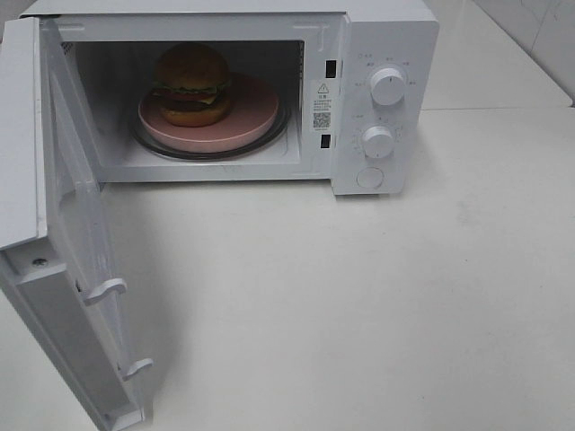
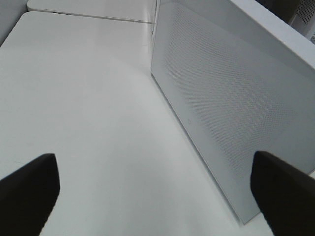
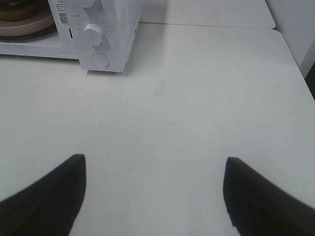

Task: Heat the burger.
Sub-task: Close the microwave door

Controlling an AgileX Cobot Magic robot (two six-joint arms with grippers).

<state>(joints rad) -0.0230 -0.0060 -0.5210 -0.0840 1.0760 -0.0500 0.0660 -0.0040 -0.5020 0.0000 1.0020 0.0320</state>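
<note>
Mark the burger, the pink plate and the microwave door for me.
burger point(image 1: 192, 65): exterior high view, on the top bun.
pink plate point(image 1: 252, 115): exterior high view, on its bare right side.
microwave door point(image 1: 76, 197): exterior high view, on the open door's inner window.

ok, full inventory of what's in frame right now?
microwave: 1, white, back of the table
door: 1, white, swung open on the left side
burger: 1, golden-brown bun, on the plate inside the cavity
plate: 1, pink, on the turntable
turntable: 1, clear glass, cavity floor
knobs: 2, white, one above the other on the panel
button: 1, white, below the knobs
table: 1, white, under everything
left fingers: 2, black, spread and empty, near the door's outer face
right fingers: 2, black, spread and empty, over the table in front of the panel
</note>
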